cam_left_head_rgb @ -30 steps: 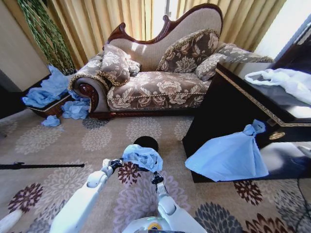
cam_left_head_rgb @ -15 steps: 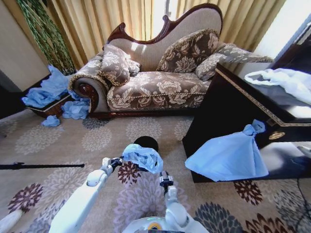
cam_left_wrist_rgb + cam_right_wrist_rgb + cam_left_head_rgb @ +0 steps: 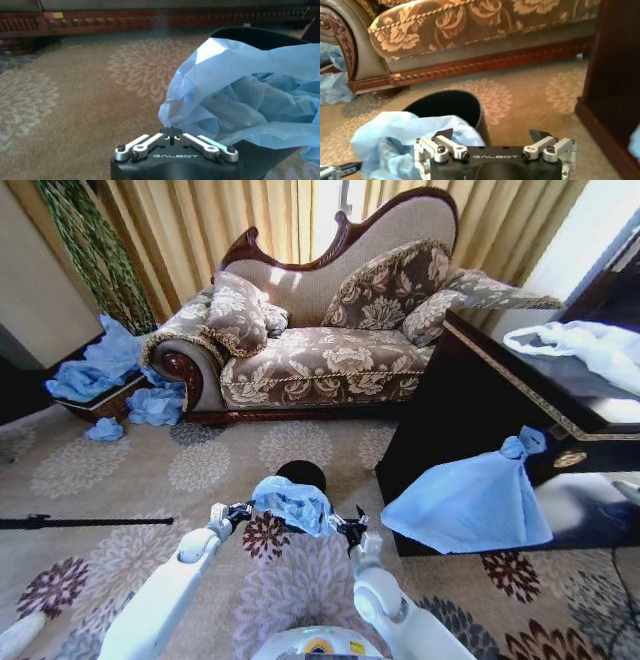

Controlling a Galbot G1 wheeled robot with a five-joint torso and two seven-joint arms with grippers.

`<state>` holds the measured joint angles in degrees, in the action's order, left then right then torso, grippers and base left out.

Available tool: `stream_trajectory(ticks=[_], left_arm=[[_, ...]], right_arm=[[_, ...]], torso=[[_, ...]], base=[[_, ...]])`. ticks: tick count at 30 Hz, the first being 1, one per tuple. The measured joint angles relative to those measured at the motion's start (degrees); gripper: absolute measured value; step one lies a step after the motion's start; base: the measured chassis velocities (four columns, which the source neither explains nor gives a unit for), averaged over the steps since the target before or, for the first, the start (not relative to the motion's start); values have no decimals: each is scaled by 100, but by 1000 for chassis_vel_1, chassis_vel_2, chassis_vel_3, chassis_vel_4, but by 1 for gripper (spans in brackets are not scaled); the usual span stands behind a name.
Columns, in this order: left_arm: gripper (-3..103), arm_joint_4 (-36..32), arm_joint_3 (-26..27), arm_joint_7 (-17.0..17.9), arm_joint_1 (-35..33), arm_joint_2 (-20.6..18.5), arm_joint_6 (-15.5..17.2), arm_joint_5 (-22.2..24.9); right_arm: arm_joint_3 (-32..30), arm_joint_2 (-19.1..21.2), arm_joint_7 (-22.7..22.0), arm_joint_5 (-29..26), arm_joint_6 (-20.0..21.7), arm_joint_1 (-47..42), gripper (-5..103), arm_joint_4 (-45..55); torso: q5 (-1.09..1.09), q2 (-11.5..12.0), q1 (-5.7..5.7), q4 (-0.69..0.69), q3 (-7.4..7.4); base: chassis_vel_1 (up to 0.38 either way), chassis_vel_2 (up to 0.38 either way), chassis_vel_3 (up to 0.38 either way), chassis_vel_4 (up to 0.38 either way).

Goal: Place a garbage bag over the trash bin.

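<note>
The garbage bag point(image 3: 292, 505) is a crumpled light-blue plastic bag hanging over the near side of the trash bin point(image 3: 303, 473), a small black cylinder on the carpet. My left gripper point(image 3: 238, 513) is shut on the bag's left edge; in the left wrist view its gripper point(image 3: 171, 132) pinches the bag point(image 3: 235, 93) beside the bin's rim point(image 3: 260, 33). My right gripper point(image 3: 350, 528) sits just right of the bag, open and holding nothing. In the right wrist view the right gripper's left finger overlaps the bag point(image 3: 405, 138), with the bin point(image 3: 447, 107) behind it.
A patterned sofa point(image 3: 320, 350) stands behind the bin. A dark cabinet point(image 3: 480, 400) is at the right, with a larger knotted blue bag point(image 3: 470, 500) against it and a white bag point(image 3: 590, 345) on top. Blue bags point(image 3: 110, 370) are heaped at the left. A black rod point(image 3: 80, 522) lies on the carpet.
My right gripper has moved from below the bag out to its right side and slightly forward. The left gripper and the bag have hardly moved.
</note>
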<state>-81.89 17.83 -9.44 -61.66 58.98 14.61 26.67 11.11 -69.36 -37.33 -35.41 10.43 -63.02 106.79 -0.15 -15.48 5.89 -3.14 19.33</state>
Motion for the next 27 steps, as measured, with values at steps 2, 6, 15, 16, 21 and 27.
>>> stream_trajectory(ticks=[2,6,15,16,21,27], left_arm=[[0,2,-8,0,6,0,3,-1],[0,-3,-12,5,19,0,11,-4],[0,-69,10,17,-19,12,16,-7],[0,-69,10,17,-19,12,16,-7],[0,-71,22,22,-19,21,13,-4],[0,-41,35,22,-26,4,-16,3]], right_arm=[[123,-100,-114,-150,28,102,99,-70],[232,-293,-158,-241,37,234,100,-435],[104,-298,200,-222,14,296,86,-985],[104,-298,200,-222,14,296,86,-985],[-25,-311,495,-210,-3,310,70,-1256],[-133,-318,735,-259,-77,330,49,-1412]], torso=[[0,0,0,0,0],[0,0,0,0,0],[0,0,0,-1,0],[0,0,0,-1,0],[0,0,0,-1,0],[0,0,0,-1,0]], base=[[0,0,0,0],[0,0,0,0],[0,0,0,0],[0,0,0,0],[0,0,0,0],[0,0,0,0]])
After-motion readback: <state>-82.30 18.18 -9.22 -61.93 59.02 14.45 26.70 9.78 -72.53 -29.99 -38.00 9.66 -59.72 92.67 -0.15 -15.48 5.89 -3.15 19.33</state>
